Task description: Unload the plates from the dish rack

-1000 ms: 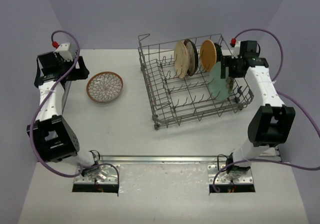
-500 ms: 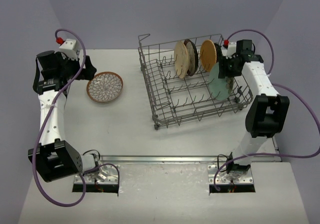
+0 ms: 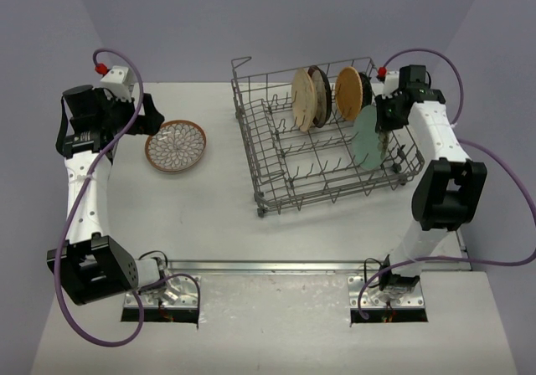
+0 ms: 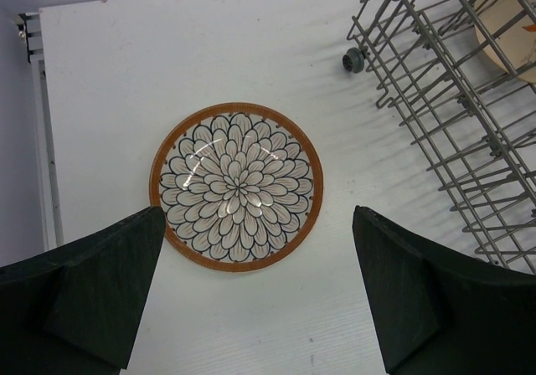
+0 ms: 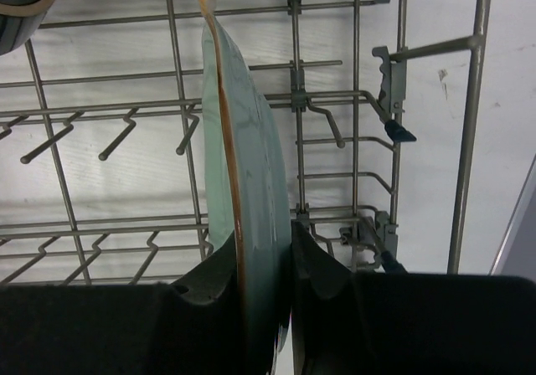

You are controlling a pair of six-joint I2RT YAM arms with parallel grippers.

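Observation:
The grey wire dish rack [image 3: 276, 192] stands right of centre, with cream [image 3: 302, 99], dark brown [image 3: 322, 95] and orange-tan [image 3: 347, 92] plates upright at its back. A mint green plate [image 3: 365, 137] stands on edge at the rack's right end. My right gripper [image 3: 379, 120] is shut on its rim; in the right wrist view the fingers [image 5: 213, 274] pinch the mint plate [image 5: 251, 157] from both sides. A floral plate [image 3: 175, 146] lies flat on the table. My left gripper [image 3: 147, 115] hovers over that plate [image 4: 236, 187], open and holding nothing [image 4: 257, 224].
In the left wrist view the rack's corner wheel [image 4: 355, 59] and side wires [image 4: 435, 90] lie to the right of the floral plate. Rack tines and a blue-tipped clip [image 5: 400, 132] surround the mint plate. The table's left edge [image 4: 42, 141] is close to the floral plate.
The right gripper has closed on the mint green plate's rim. The left arm has lifted and shifted slightly right above the floral plate, its jaws widening a little.

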